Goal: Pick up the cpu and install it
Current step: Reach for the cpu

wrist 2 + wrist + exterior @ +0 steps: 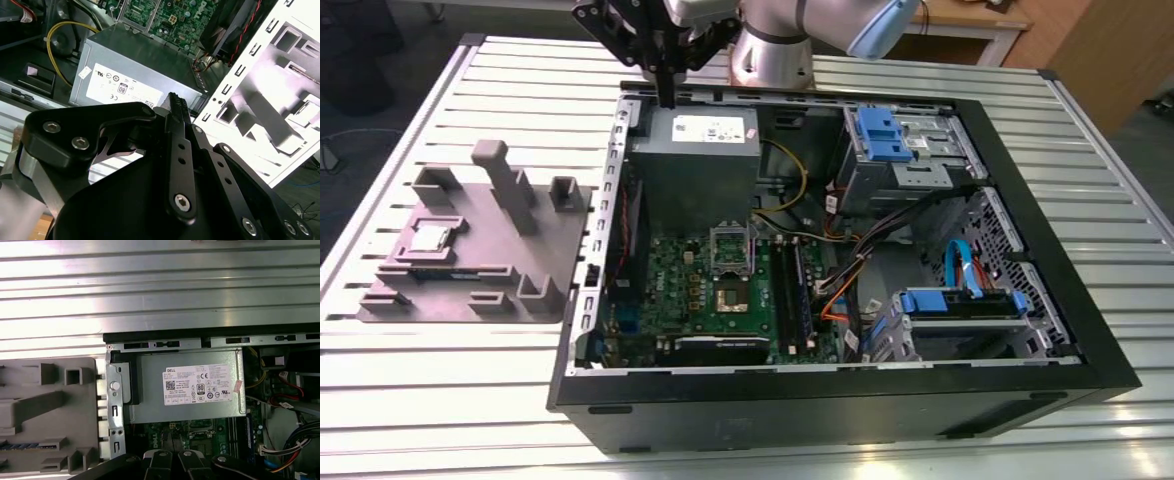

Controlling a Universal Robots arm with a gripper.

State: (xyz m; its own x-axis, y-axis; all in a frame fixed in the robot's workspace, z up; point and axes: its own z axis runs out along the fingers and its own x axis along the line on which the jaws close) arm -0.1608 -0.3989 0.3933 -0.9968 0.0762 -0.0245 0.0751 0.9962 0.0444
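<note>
We found the exterior view evenly and brightly lit, the tabletop point(1094, 200) shining pale while the inside of the computer case point(854, 410) lay in shadow. In the second wrist view the grey holder point(280, 110) was washed out white. In the first wrist view glare banded the tabletop, and the end effector point(172, 465) showed as a black silhouette.

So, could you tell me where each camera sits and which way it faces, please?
Exterior view: up high, looking down into the open computer; arm and hand show.
First wrist view: on the arm, looking straight down at the grey box; hand shows.
Second wrist view: on the arm, looking slantwise past the hand.
All share the grey box and hand.
</note>
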